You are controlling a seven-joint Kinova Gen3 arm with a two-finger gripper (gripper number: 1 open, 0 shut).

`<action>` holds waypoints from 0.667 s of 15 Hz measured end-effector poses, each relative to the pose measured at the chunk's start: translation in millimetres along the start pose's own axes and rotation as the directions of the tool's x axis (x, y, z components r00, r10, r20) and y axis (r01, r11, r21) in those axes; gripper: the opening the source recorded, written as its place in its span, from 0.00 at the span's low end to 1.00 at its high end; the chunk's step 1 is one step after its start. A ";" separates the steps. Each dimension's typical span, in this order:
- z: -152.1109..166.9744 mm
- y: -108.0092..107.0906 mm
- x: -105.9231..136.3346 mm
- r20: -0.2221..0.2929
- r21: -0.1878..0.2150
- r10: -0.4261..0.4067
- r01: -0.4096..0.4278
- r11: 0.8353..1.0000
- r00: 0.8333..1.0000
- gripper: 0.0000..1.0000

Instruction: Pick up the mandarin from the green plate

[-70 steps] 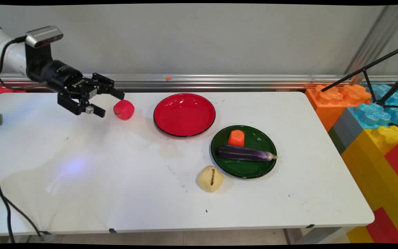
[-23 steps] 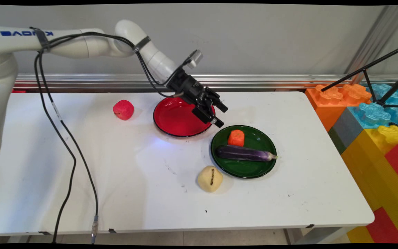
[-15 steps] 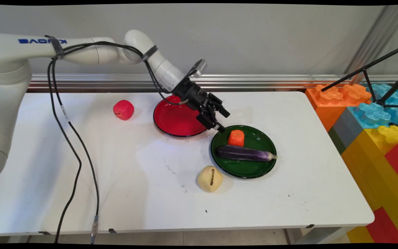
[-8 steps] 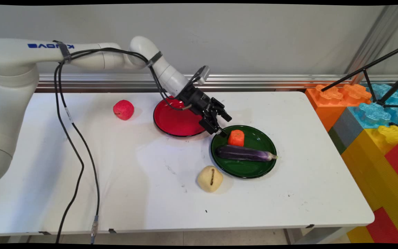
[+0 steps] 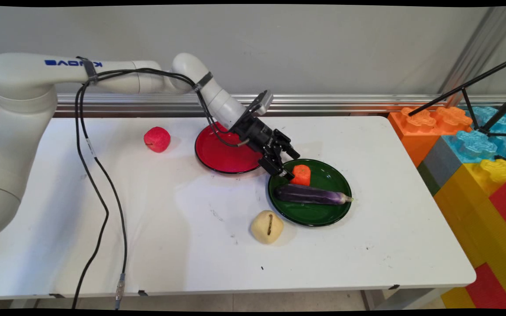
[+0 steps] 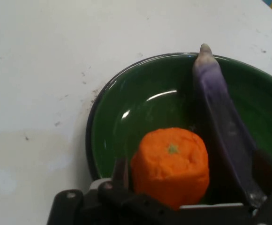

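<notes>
Your gripper (image 5: 291, 164) reaches down at a slant from the left, fingers spread wide either side of the orange carrot piece (image 5: 301, 174) without gripping it. The piece stands on the green plate (image 5: 323, 217), at its far left, just beyond the eggplant (image 5: 312, 195).

The gripper (image 5: 291, 164) reaches down at a slant over the far left edge of a green plate (image 5: 323, 215), its two black fingers spread apart on either side of an orange chunk (image 5: 302, 174). The chunk is a stubby, rounded piece with a small greenish dot on its top face (image 6: 172, 149); it stands upright in the far left part of the plate. In the hand view it sits between the fingers (image 6: 120, 174), close to their tips. Just beside it, on the plate's near side, lies a long purple eggplant (image 5: 312, 195), stretched across the plate (image 6: 126, 126) with its tip toward the right rim.
</notes>
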 end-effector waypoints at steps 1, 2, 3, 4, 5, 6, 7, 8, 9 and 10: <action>2.8 0.3 -0.1 -0.001 -0.001 0.002 -0.002 1.000 1.000 1.00; 5.4 0.6 -0.5 0.000 -0.001 0.005 -0.005 1.000 1.000 1.00; 7.5 0.8 -0.8 0.000 0.000 0.006 -0.006 1.000 1.000 1.00; 8.6 0.8 -1.1 0.000 0.001 0.007 -0.007 1.000 1.000 1.00; 10.4 0.7 -1.5 0.000 0.003 0.009 -0.009 1.000 1.000 1.00; 12.6 0.5 -2.0 0.000 0.006 0.011 -0.011 1.000 1.000 1.00; 14.0 0.3 -2.4 0.000 0.008 0.012 -0.012 1.000 1.000 1.00; 15.7 0.1 -2.6 0.000 0.010 0.014 -0.014 1.000 1.000 1.00; 17.0 -0.2 -2.5 -0.001 0.013 0.015 -0.015 1.000 1.000 1.00; 18.4 -0.6 -2.3 -0.003 0.015 0.017 -0.017 1.000 1.000 1.00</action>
